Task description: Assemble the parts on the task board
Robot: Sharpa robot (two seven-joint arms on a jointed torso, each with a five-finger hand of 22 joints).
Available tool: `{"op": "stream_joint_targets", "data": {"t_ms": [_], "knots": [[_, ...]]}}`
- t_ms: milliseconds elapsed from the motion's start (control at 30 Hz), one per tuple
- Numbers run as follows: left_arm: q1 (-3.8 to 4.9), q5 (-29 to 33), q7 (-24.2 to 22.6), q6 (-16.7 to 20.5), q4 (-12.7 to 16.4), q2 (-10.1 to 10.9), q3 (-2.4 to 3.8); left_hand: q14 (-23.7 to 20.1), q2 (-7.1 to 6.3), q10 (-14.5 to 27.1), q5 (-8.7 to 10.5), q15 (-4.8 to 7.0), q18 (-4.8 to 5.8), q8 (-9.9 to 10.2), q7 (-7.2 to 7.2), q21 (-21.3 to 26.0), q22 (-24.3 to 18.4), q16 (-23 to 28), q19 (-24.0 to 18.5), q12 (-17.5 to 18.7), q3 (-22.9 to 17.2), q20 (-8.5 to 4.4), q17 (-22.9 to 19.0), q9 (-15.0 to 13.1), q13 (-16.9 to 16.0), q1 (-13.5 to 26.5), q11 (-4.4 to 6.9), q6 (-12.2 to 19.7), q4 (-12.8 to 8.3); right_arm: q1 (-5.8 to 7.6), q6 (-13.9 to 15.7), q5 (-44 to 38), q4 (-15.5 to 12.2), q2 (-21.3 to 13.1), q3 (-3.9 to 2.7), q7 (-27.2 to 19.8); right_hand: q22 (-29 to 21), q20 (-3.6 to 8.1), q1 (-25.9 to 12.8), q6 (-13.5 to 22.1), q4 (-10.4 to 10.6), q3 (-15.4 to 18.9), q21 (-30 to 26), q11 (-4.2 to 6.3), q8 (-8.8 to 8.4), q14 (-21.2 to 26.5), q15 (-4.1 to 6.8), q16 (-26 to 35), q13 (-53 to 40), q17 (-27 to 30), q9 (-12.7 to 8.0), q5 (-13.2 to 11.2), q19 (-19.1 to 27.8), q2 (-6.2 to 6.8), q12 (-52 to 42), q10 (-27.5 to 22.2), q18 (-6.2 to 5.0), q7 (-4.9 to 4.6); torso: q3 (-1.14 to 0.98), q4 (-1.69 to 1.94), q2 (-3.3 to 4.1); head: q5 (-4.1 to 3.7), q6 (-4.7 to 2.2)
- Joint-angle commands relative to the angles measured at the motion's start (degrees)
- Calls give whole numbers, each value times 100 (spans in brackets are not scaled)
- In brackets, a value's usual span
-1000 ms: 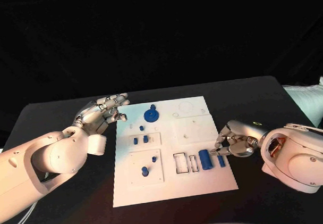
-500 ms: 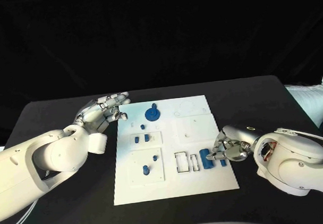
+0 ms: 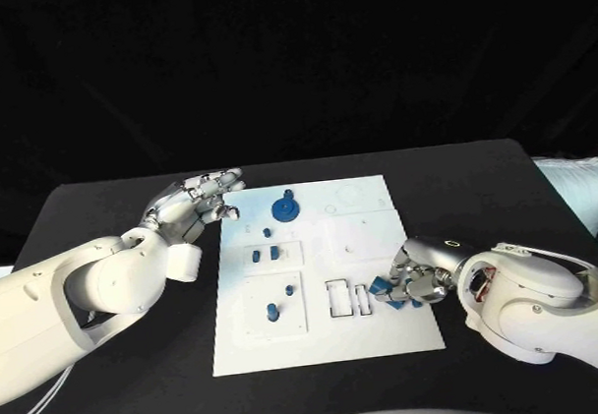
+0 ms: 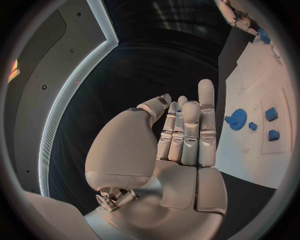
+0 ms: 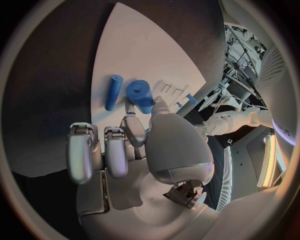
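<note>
A: Blue parts, matte and solid. The fat cylinder [image 3: 384, 289] is tipped up off the task board [image 3: 363, 344], pinched between the thumb and a finger of the right hand [image 3: 422, 276] at the board's near right. In the right wrist view its round end face [image 5: 138, 90] shows at a slant.

B: And the slim one?

A: A thin blue rod [image 5: 113, 92] lies flat on the board just beside the cylinder, touching nothing that I can make out.

B: Board itself?

A: White, flat, rectangular plate with shallow recessed panels, in the middle of the black table [image 3: 116, 383]. A blue gear-shaped piece [image 3: 285, 208] stands at the far end. Two small blue blocks [image 3: 264, 255] sit in the panel near of it, and a blue peg [image 3: 270, 313] in the near left panel. Two narrow rectangular slots [image 3: 345, 298] lie just left of the held cylinder.

B: Left hand?

A: The left hand [image 3: 192, 202] hovers off the board's far left corner, silver fingers straight and close together, holding nothing. A white padded bag [image 3: 583, 189] lies at the table's right edge.
</note>
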State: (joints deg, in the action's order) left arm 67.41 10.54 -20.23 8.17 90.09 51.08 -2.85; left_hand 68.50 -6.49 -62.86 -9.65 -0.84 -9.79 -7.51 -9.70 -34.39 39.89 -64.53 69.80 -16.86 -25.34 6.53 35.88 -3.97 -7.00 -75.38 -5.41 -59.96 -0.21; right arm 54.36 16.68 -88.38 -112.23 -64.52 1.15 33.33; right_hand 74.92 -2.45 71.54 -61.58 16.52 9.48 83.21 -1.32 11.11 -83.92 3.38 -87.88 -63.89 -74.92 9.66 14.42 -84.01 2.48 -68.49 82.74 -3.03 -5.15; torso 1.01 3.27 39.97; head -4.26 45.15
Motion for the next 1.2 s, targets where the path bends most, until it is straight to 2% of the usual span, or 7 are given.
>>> {"op": "stream_joint_targets", "data": {"t_ms": [33, 300, 433, 567, 800, 900, 1200], "knots": [[1, -24, -12, -122, 19, -2, 2, -37, 56, 43, -17, -5, -63, -30, -10, 34, -8, 2, -31, -30, 35, -2, -5, 2, -5, 2, -16, 34, -10, -47, -411, -221, 46, 46, 22, 76, 573, 11, 8, 18, -4, 35, 26, 83, 29, -546, 15, -28, -1356, -1184, 6, -34, -246, -31, -783, 111, 81, 4, 1, -6, -2, 7, 12], [1, -24, -2, -128, 23, -5, 2, -37, 56, 43, -17, -5, -63, -30, -10, 34, -8, 2, -31, -30, 35, -2, -5, 2, -5, 2, -16, 34, -10, -92, -666, -418, 94, 147, 22, 93, 619, 20, 260, -47, -87, 34, 56, 105, 118, -549, 32, -44, -1423, -1211, 106, -31, -255, -56, -797, 109, 89, 31, 2, -2, -6, 7, 32], [1, -25, -2, -129, 24, -4, 2, -40, 59, 48, -17, -5, -63, -32, -9, 35, -10, 2, -32, -37, 37, -2, -11, 2, -6, 5, -16, 35, -9, -105, -415, -520, 95, 156, 21, 98, 660, 33, 511, -130, -201, -57, 85, 132, 186, -553, 52, -59, -1520, -1236, 170, 77, -269, -170, -881, 154, 98, 61, 2, -2, -4, 5, 31], [1, -25, -2, -133, 24, -2, 2, -41, 59, 49, -17, -5, -63, -33, -9, 35, -10, 2, -33, -38, 38, -2, -12, 2, -6, 5, -16, 36, -9, -112, 114, -558, 32, 125, 14, 91, 697, 67, 778, -244, -340, -205, 111, 189, 260, -559, 96, -76, -1665, -1266, 246, 129, -283, -328, -1025, 234, 105, 127, -2, -1, -6, 18, 32], [0, -26, -5, -140, 21, -6, 2, -42, 63, 53, -19, -5, -63, -34, -8, 36, -11, 0, -34, -43, 36, -1, -14, 2, -7, 0, -14, 37, -12, -95, 806, -205, -188, 53, -54, 44, 795, 134, 636, -385, -173, -263, 182, 268, 297, -573, 161, -116, -1825, -1335, 367, 657, -323, -453, -1175, 332, 128, 211, 6, 0, -4, 8, 23], [-1, -27, -8, -142, 20, -11, 2, -44, 69, 58, -21, -4, -64, -36, -6, 36, -12, -2, -35, -50, 33, -2, -17, 2, -8, -7, -13, 37, -16, -78, 917, 6, -273, 58, -73, 30, 818, 152, 572, -420, -89, -278, 198, 284, 294, -577, 179, -126, -1848, -1353, 405, 817, -333, -483, -1187, 347, 133, 230, 1, 2, -1, 6, 21], [-1, -27, -10, -142, 29, -14, 2, -44, 69, 58, -21, -4, -64, -36, -6, 36, -12, -2, -35, -50, 33, -2, -17, 2, -8, -7, -13, 37, -16, -64, 840, 541, -321, 216, -88, 46, 827, 166, 467, -464, -4, -273, 205, 295, 291, -578, 191, -131, -1862, -1361, 449, 889, -336, -497, -1185, 358, 135, 243, 10, 2, -3, 29, 48]]}}
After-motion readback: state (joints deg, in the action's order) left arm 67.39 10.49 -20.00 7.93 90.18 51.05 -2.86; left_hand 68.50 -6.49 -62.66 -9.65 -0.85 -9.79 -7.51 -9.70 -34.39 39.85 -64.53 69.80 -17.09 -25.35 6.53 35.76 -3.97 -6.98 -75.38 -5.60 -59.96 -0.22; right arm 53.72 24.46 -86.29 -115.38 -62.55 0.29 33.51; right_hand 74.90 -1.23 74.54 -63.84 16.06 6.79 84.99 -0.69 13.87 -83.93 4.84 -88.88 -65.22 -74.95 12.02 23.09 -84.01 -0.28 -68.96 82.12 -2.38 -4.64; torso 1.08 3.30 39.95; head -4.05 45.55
